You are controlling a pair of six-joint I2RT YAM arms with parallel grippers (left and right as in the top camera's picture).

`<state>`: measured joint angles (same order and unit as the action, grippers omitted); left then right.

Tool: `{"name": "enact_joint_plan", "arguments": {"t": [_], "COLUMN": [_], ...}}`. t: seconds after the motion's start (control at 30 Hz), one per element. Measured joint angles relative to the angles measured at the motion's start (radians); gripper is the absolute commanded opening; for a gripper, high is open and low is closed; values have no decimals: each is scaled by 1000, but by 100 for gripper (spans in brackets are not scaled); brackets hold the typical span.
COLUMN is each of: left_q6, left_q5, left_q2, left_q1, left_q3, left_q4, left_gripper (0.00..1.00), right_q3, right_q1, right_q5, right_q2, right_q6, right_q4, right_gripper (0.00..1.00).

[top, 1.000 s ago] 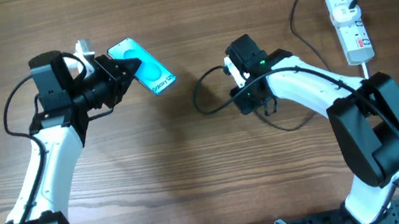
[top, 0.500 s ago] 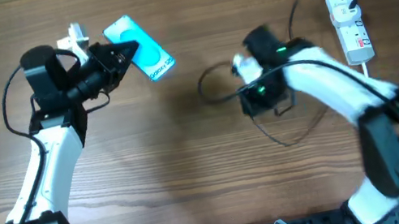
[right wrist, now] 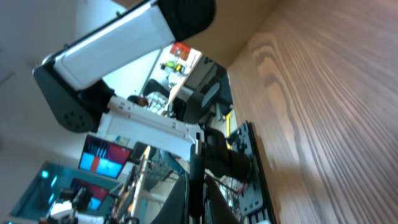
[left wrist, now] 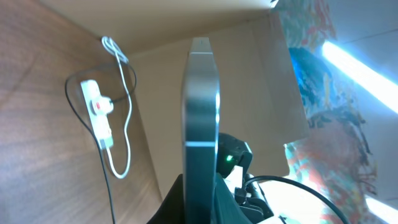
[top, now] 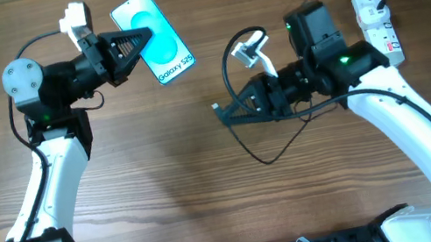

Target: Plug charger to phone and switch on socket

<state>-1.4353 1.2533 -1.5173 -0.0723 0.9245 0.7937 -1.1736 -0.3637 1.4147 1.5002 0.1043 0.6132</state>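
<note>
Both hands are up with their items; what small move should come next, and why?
Probably ease the right hand toward the bottom end of the phone. The left hand holds the phone off the table, the right pinches the charger at its tip, and a gap separates them.

Lab workspace: monitor [right wrist: 101, 157], office chair [right wrist: 205, 99].

Table [top: 209, 184] matt wood grain; phone [top: 157, 33] glossy glass, metal edge.
</note>
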Motion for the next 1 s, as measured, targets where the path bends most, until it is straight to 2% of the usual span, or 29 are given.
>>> {"name": "enact_joint_plan", "arguments": {"t": [0.13,0.3,0.73,1.0], "left_q6": [-29,-34,-37,-52], "left_q5": [26,38,63,63], "left_q2": [0,0,0,0], "left_q1": [14,40,40,40], "left_q3": [0,0,0,0], "left_q4": [1,29,30,30], "left_gripper": [4,4,4,4], "right_q3": [3,5,6,6], "right_q1": [-47,-61,-61,-61], "right_q5": [-62,-111,-114,-116], "right_q2": [0,0,0,0], "right_q6": [211,378,501,520], "right_q4": [-145,-281,-409,-413], "right_gripper": [4,4,4,4]}}
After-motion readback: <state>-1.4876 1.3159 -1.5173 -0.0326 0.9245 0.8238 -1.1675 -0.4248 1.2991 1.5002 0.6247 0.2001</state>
